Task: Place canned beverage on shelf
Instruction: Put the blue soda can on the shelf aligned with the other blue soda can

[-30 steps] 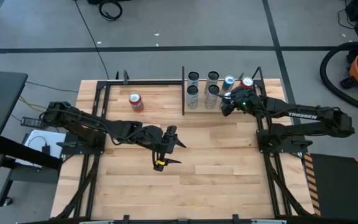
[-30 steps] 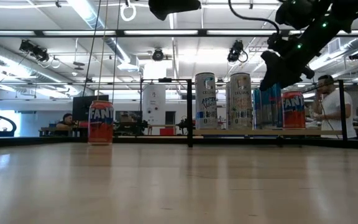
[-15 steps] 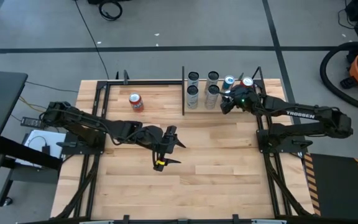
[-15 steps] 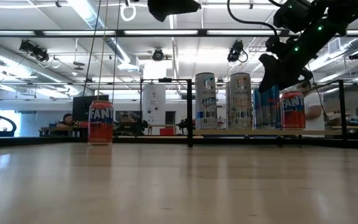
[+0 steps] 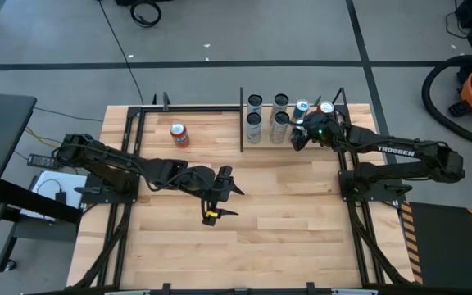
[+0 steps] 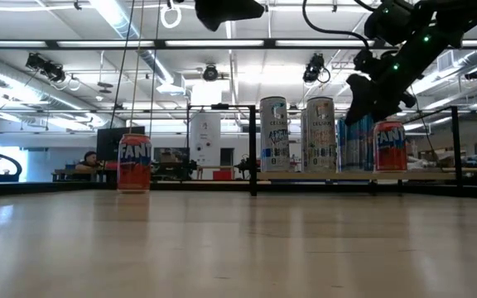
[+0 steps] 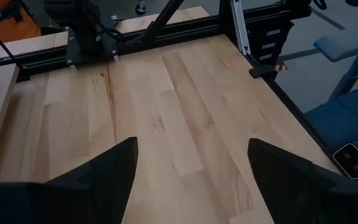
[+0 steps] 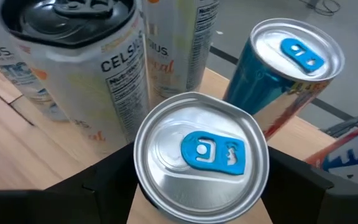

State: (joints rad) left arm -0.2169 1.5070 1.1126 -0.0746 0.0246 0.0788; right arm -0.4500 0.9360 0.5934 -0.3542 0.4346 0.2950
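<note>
Left pincer idle and spread mid-worktop, one Fanta can loose far-left off the shelf, right pincer straddling a blue-tab can on shelf, grip unclear, so placement looks nearly done.

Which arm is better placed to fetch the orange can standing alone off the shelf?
Left, probably. Its open pincer hangs empty over mid-table, nearer the orange can. The right pincer is at the shelf, fingers either side of a blue-tabbed can.

Planked wooden tabletop carries a red can (upright) and the shelf.
</note>
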